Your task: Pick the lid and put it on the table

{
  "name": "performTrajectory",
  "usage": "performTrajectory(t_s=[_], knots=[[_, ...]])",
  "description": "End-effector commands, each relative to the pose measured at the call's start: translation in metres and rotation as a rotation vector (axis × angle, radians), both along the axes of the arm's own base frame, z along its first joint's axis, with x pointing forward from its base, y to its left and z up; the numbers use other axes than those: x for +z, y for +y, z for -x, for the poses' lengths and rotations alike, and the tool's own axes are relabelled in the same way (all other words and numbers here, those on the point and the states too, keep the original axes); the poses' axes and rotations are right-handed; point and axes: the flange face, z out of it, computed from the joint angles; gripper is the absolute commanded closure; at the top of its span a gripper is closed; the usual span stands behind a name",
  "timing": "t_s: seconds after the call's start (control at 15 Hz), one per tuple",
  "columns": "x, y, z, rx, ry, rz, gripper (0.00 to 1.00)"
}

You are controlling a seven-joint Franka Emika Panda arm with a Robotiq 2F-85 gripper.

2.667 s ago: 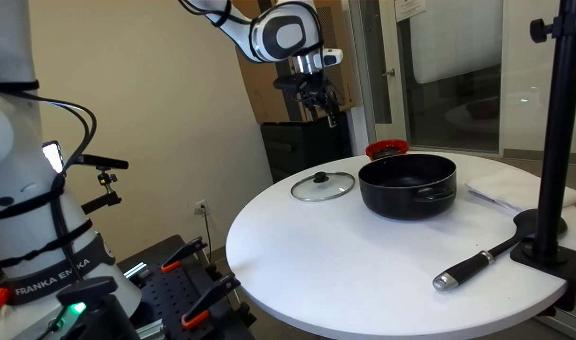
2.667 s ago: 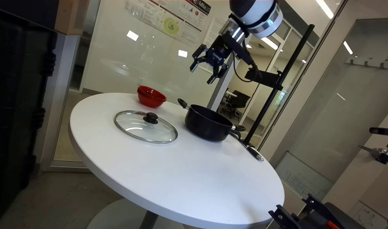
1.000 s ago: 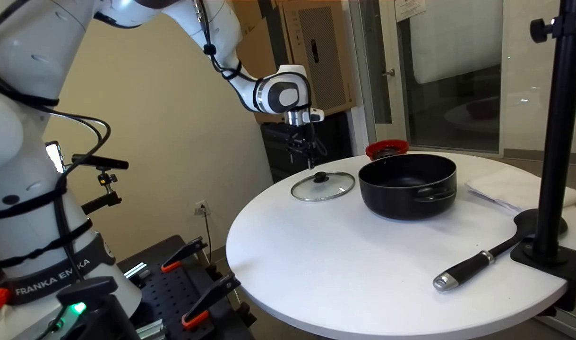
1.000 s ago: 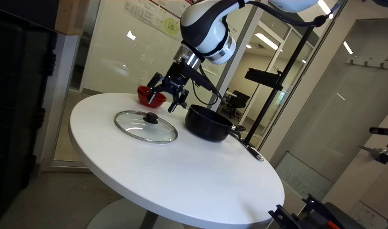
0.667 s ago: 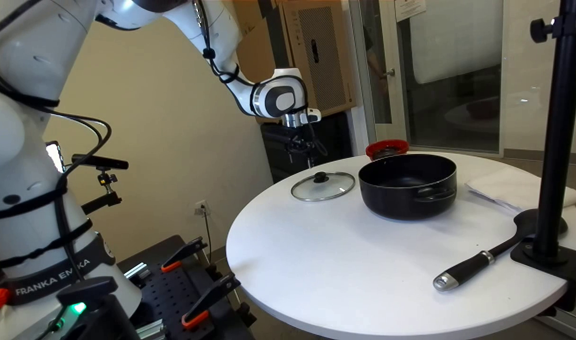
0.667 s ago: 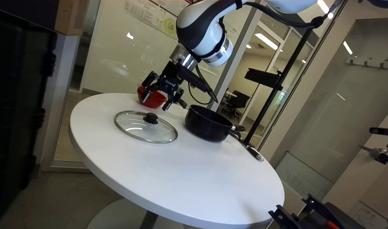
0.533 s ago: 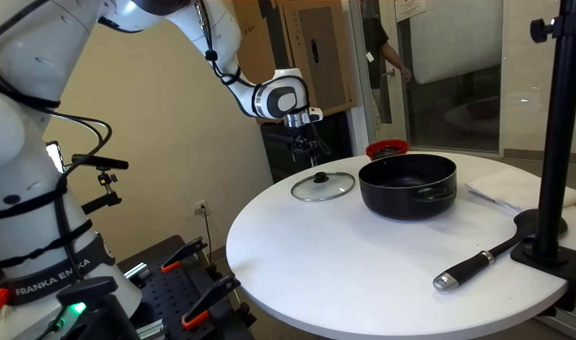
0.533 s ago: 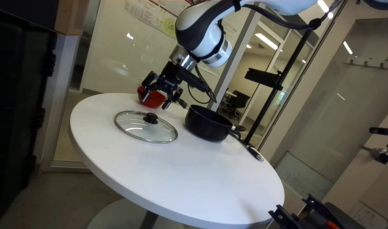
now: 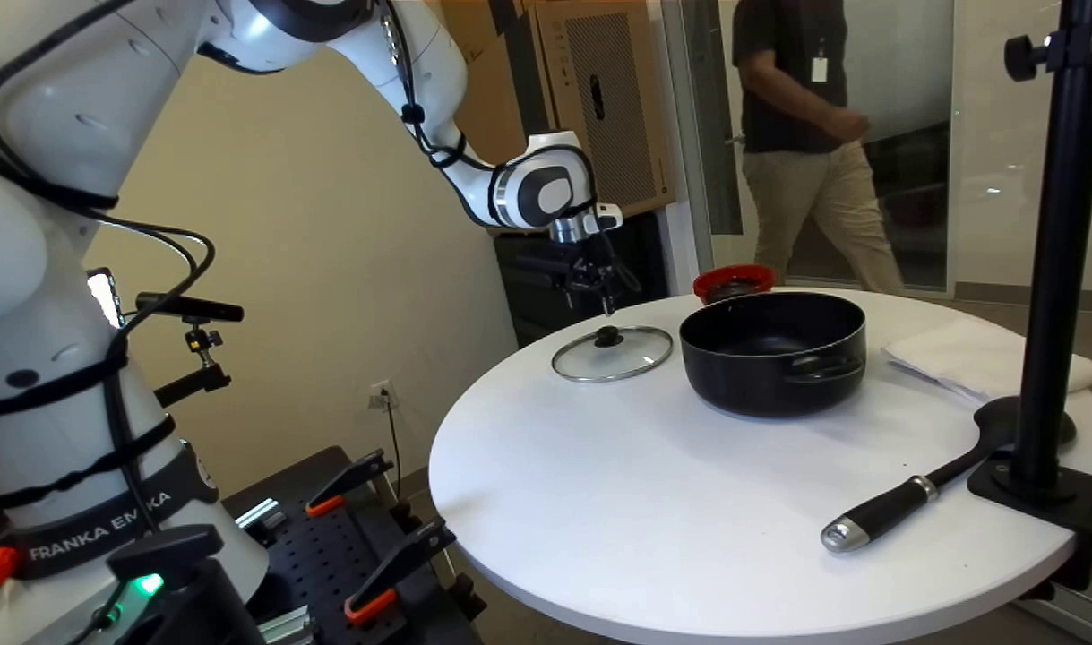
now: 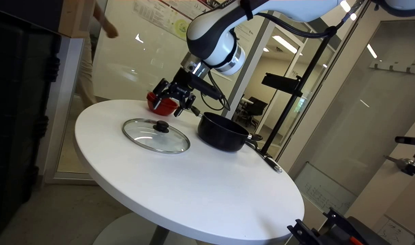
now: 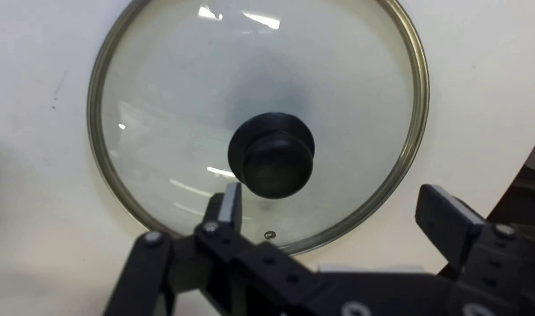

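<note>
Lid: laid flat on the table, knob up, not touched by the gripper.
Gripper: fingers spread wide, nothing held; poised above, offset from the knob in the wrist view.
Nearer finger: nearly lined up with the knob, which is not centred in the gap; if lowered unshifted, the knob may be struck and the lid skidded.
Knob: rounded, so the grip may be lost and the lid dropped if only its top is pinched.
Pot: set near the lid, apart; may be bumped if the lid is carried low that way.
</note>
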Motion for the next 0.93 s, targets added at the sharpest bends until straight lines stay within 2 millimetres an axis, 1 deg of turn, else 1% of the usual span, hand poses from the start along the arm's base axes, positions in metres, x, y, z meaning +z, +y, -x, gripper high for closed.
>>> performTrajectory(t_s=[0.0,0.4,0.6,0.87], knots=[[0.003,-0.008,0.005,-0.001,0.001,0.003,0.00],[-0.002,-0.024,0.001,-0.045,0.008,0.008,0.00],[-0.007,-0.028,-0.002,-0.057,-0.001,0.016,0.00],[-0.029,-0.029,-0.003,-0.071,-0.001,0.042,0.00]])
